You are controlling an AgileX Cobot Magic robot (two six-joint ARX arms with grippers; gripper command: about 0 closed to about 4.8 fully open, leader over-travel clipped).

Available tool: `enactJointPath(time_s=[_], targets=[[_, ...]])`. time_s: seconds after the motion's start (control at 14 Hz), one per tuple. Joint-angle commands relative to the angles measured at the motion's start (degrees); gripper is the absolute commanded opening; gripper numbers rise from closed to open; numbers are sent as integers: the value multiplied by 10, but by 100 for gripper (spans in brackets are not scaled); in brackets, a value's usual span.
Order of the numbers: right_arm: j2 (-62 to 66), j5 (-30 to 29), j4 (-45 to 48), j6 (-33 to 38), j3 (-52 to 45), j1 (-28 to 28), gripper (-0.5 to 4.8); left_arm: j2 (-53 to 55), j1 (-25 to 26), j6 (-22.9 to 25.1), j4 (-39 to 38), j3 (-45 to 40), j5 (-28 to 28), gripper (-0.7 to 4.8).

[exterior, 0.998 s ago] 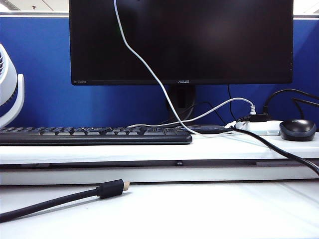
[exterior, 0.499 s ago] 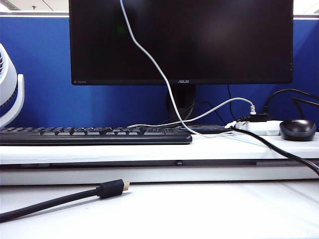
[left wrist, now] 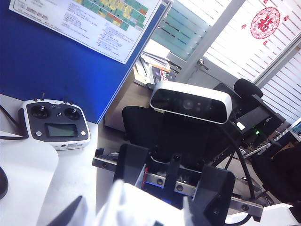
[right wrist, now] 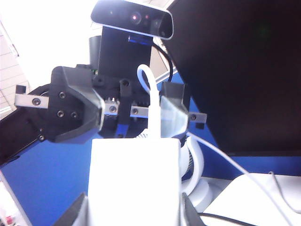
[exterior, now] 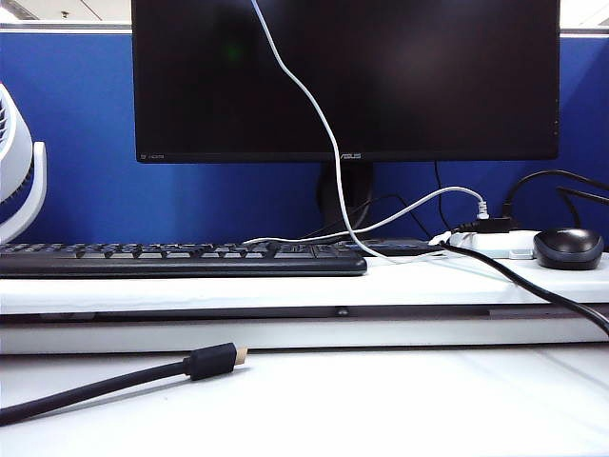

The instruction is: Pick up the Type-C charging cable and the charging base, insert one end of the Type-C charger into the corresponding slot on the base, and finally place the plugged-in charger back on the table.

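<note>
The Type-C charging cable (right wrist: pixel 154 101) appears already seated in the charging base (right wrist: pixel 135 181), both held high above the desk (exterior: pixel 400 400). The right gripper (right wrist: pixel 134 214) has its fingers clamped on the base. The left gripper (left wrist: pixel 141 207) faces it, finger state unclear. Setting the pair down remains.

A thin white Type-C charging cable (exterior: pixel 324 133) hangs down in front of the monitor (exterior: pixel 344 78) onto the shelf (exterior: pixel 285 286).

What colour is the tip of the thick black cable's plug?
Gold, on the plug; clearest in the exterior view.
</note>
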Motion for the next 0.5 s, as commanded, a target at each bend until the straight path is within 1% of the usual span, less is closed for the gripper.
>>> enactJointPath(time_s=[0.07, 0.21, 0.29, 0.36, 0.5], targets=[[-3, -11, 19, 4, 4, 0, -1, -1, -1, 0, 9, 2, 6, 272], [-3, -11, 20, 4, 4, 0, -1, -1, -1, 0, 9, 2, 9, 268], [-3, -11, 20, 4, 4, 0, -1, -1, -1, 0, 9, 2, 9, 250], [-3, -11, 20, 5, 4, 0, -1, -1, -1, 0, 9, 2, 9, 177], [-3, -11, 21, 5, 4, 0, -1, -1, -1, 0, 9, 2, 10, 177]])
